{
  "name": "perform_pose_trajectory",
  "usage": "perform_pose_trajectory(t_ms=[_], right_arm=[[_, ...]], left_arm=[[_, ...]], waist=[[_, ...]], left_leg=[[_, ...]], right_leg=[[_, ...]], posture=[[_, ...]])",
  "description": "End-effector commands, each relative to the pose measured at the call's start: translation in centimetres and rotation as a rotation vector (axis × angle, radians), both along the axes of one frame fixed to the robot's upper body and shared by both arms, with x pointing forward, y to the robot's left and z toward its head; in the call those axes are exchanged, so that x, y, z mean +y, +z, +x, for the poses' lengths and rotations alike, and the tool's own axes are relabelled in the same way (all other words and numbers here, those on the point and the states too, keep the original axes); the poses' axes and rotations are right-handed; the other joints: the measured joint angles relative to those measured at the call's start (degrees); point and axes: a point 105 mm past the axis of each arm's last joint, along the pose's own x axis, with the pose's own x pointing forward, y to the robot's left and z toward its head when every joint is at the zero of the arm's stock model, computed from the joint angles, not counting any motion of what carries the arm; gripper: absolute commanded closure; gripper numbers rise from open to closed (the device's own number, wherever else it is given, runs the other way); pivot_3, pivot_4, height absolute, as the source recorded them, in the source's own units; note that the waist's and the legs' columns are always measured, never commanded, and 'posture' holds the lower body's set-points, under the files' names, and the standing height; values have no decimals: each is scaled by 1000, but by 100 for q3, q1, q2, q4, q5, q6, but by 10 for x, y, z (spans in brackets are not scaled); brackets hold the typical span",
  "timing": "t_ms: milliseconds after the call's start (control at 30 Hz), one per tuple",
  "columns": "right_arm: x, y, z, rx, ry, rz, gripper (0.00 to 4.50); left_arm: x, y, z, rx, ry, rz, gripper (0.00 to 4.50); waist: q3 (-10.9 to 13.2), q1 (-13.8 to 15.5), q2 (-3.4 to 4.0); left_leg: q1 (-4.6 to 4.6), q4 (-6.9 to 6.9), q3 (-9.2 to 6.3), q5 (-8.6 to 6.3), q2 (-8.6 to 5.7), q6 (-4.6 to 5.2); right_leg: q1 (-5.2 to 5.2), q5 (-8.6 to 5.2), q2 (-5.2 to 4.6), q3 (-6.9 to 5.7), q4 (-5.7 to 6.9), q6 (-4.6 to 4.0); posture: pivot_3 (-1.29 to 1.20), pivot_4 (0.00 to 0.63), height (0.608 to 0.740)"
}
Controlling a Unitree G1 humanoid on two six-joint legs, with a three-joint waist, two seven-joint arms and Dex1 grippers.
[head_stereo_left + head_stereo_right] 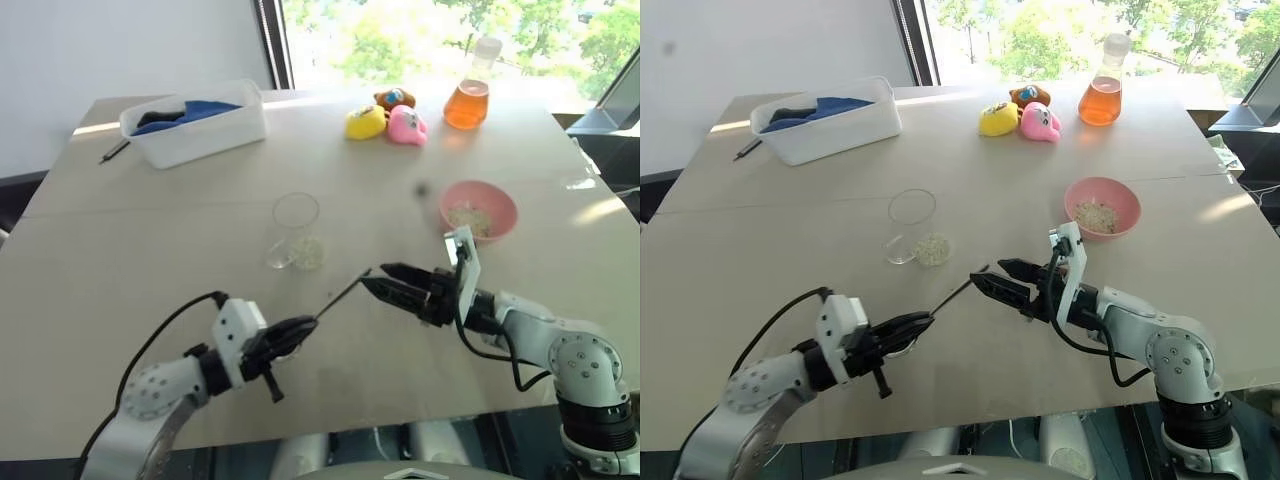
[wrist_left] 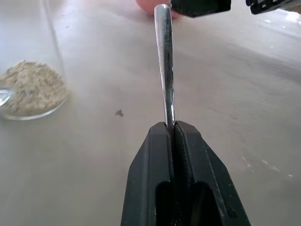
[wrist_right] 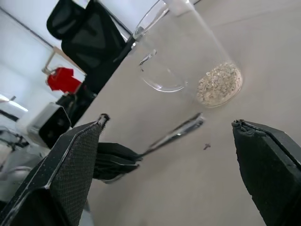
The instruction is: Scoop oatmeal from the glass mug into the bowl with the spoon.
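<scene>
My left gripper (image 1: pixel 303 327) pinches spoon (image 1: pixel 343 296): slim, stiff, slick; right gripper (image 1: pixel 383 279), agape, should take mid-handle.

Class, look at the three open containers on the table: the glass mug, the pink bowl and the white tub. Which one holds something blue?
The white tub at the far left. A blue item lies inside it, whereas the glass mug and the pink bowl each hold pale oatmeal flakes.

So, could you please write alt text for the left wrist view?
The left hand, shut on the spoon, holds its silver handle out over the pale table. To one side is the glass mug with oatmeal at the bottom.
</scene>
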Motion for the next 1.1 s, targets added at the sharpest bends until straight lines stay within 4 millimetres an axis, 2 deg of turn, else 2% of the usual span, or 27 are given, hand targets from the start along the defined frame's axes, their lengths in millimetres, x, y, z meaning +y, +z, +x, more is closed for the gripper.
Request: perform_pose_trajectory(t_ms=[33, 300, 500, 567, 633, 867, 900, 1100], right_arm=[[8, 6, -2, -9, -3, 20, 0], [13, 9, 13, 3, -70, 57, 0], [13, 10, 19, 17, -99, 81, 0], [13, 10, 19, 21, -100, 82, 398], [14, 9, 19, 24, -94, 81, 1047], [14, 10, 23, 26, -103, 93, 4198], [14, 10, 23, 27, -104, 93, 4434], [14, 10, 27, 29, -120, 94, 4434]], left_arm=[[-12, 10, 12, -107, -14, -15, 4339], [-26, 11, 21, -150, -51, -31, 4339], [-25, 10, 22, -152, -50, -27, 4339], [-24, 9, 22, -151, -47, -26, 4500], [-23, 10, 24, -153, -34, -30, 4500], [-24, 9, 25, -154, -35, -30, 4500], [-24, 9, 25, -153, -34, -32, 4500], [-24, 9, 24, -137, -29, -53, 4500]], waist=[[0, 2, 0], [0, -16, 0], [0, -10, 0], [0, -10, 0], [0, -11, 0], [0, -12, 0], [0, -12, 0], [0, -12, 0]], left_leg=[[0, 2, 0, -1, 0, 2], [6, 6, 2, -2, 3, 5], [6, 6, 2, 0, 3, 1], [6, 6, 2, 0, 3, 2], [7, 6, 1, -1, 4, 4], [8, 6, 1, -1, 5, 4], [8, 6, 1, -1, 5, 4], [8, 6, 2, -1, 5, 4]], right_leg=[[0, 0, 2, 0, 1, 0], [0, 1, 16, 3, 10, 2], [0, 1, 18, 4, 11, 2], [0, 1, 18, 4, 11, 2], [0, 1, 19, 4, 11, 2], [0, 1, 20, 4, 13, 2], [0, 1, 21, 4, 13, 2], [0, 1, 21, 4, 13, 2]], posture=[[0, 150, 740], [0, 150, 740], [0, 150, 740], [0, 150, 740], [0, 150, 740], [0, 150, 740], [0, 150, 740], [0, 150, 740]])
